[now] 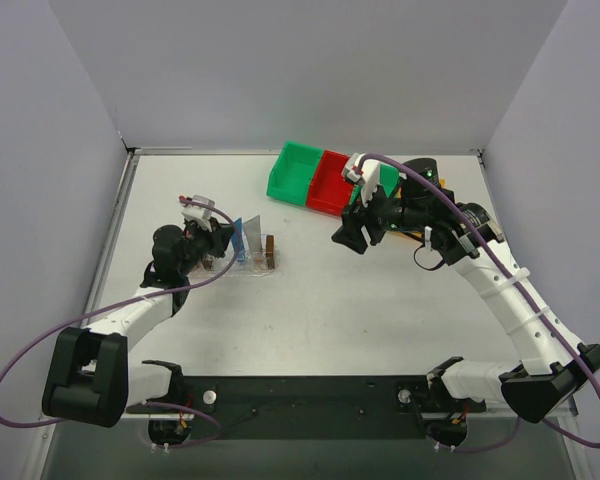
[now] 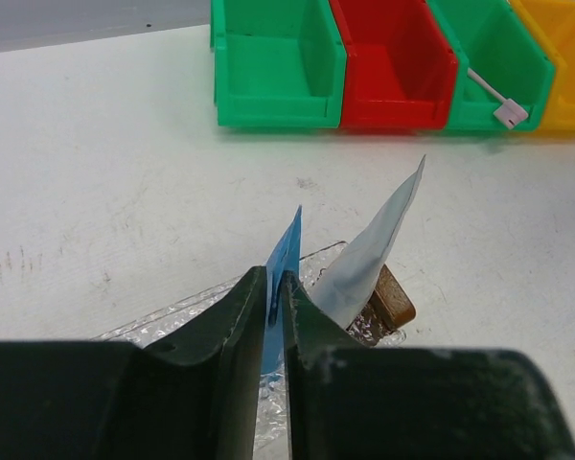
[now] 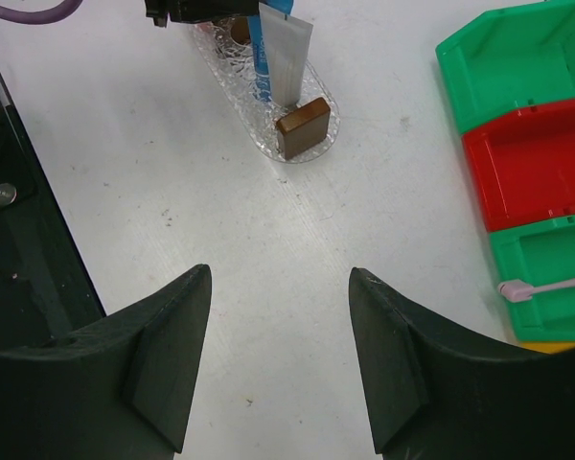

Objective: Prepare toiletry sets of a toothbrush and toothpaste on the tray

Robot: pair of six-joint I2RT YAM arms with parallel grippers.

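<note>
Standing in the tray (image 2: 163, 321), the blue toothpaste (image 2: 287, 254) is seen upright with its thin edge uppermost. The grey-white toothpaste (image 2: 374, 249) is seen just beside it, leaning away over the brown block (image 2: 393, 299) at the tray's far end in the left wrist view.

The left gripper (image 2: 274, 280) is positioned at the tray, its jaws set narrow, one on each side of the blue toothpaste's upper part. The slit between them is filled by the tube. Whether the pads press on it or merely flank it cannot be determined.

The right gripper (image 3: 280, 278) is held above bare table (image 3: 268, 220), well apart from the tray and near the bins. Its jaws are partly open and nothing is between them.

The toothbrush (image 3: 556, 284) is found outside the tray, lying in the second green bin (image 3: 541, 254), with its pink head at that bin's front edge. This bin is placed between the red bin (image 3: 532, 163) and the yellow bin (image 2: 561, 57). A first green bin (image 3: 517, 57) is set on the red bin's other side. The toothbrush is seen clear of both grippers. The tray is noted on the left half of the table, ahead of the left arm.
</note>
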